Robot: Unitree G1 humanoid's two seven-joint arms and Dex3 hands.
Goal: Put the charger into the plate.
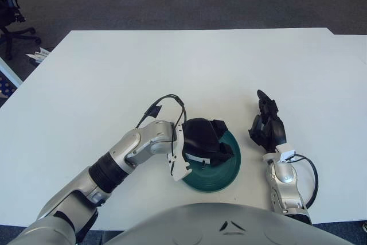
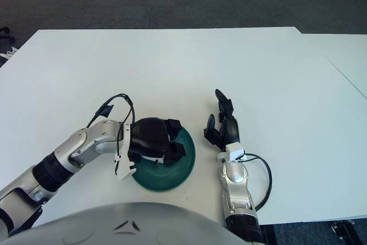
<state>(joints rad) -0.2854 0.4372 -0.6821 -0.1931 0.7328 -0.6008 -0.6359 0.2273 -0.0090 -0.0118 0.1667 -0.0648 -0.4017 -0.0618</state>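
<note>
A dark green plate (image 1: 225, 170) sits near the table's front edge. My left hand (image 1: 205, 143) hangs right over its left half, black fingers curled down toward the plate's inside. A thin white edge of the charger (image 1: 199, 159) shows under the palm; the hand hides the remainder. I cannot tell whether the charger touches the plate. My right hand (image 1: 268, 123) shows to the right of the plate, a short gap away, fingers relaxed and pointing away from me, holding nothing.
The white table (image 1: 200, 67) stretches far back and to both sides. A second table (image 2: 344, 55) adjoins it on the right. An office chair (image 1: 10, 18) stands on the dark floor beyond the left corner.
</note>
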